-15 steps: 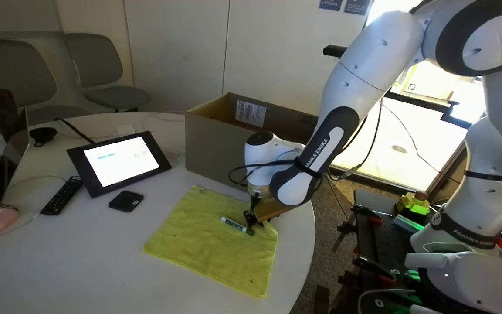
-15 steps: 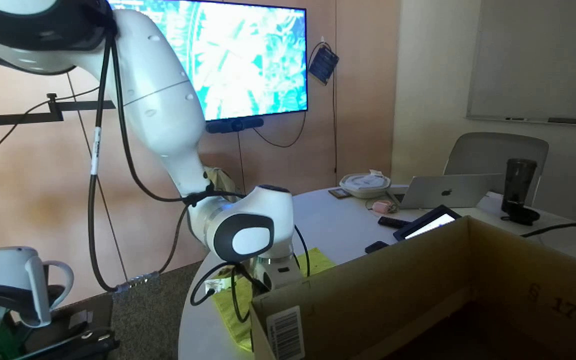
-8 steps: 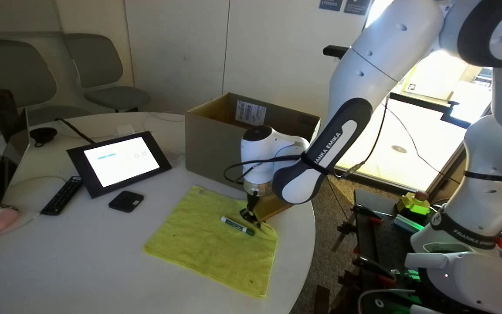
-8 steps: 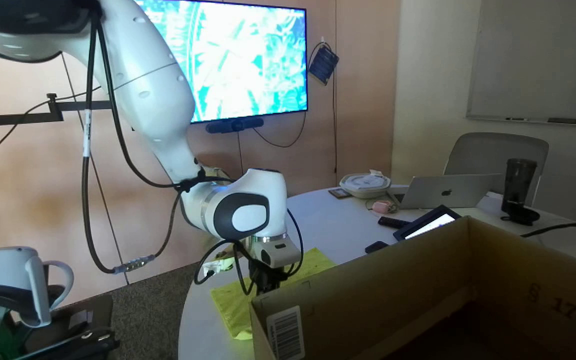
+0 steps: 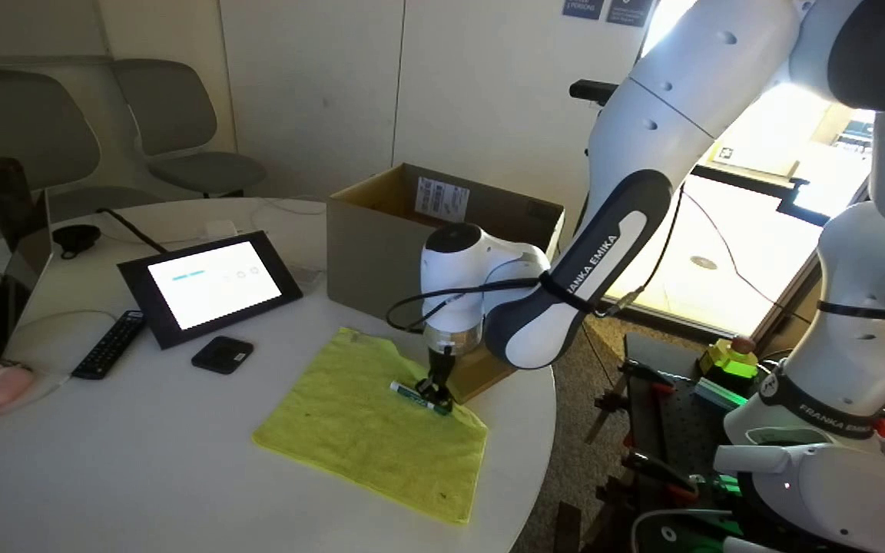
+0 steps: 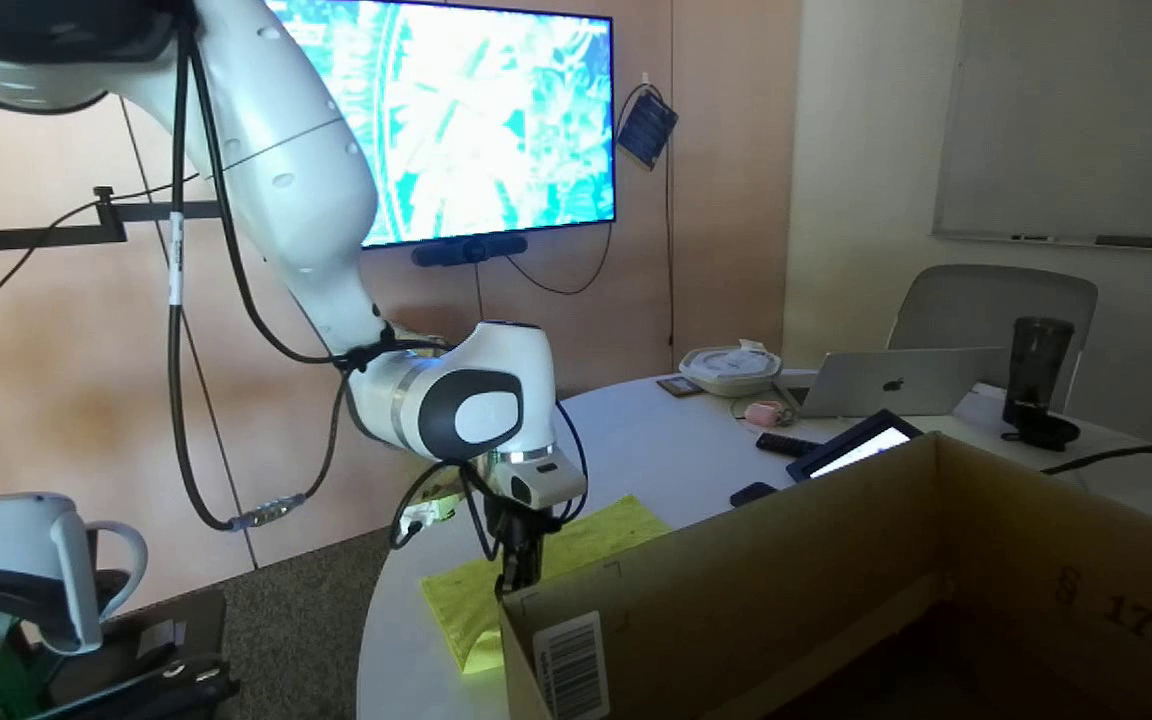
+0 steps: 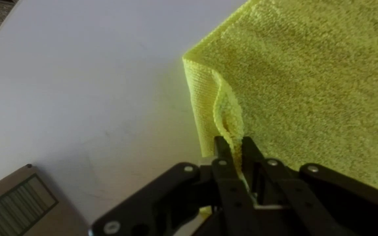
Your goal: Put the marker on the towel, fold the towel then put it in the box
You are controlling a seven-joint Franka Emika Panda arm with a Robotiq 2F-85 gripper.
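Here | end effector (image 7: 234, 141) pinches towel (image 7: 307, 82) edge | box (image 5: 381, 257) near | tabletop (image 7: 110, 85) between

Likely an office: whiteboard (image 6: 1076, 120), laptop (image 6: 861, 386).

Towel (image 7: 307, 91): rough, matt cloth. Box (image 5: 377, 253): dull cardboard, paper label (image 5: 442, 200). Arm (image 5: 638, 127): smooth, lightly glossy. Marker (image 5: 405, 392): plastic, I think; partly hidden.
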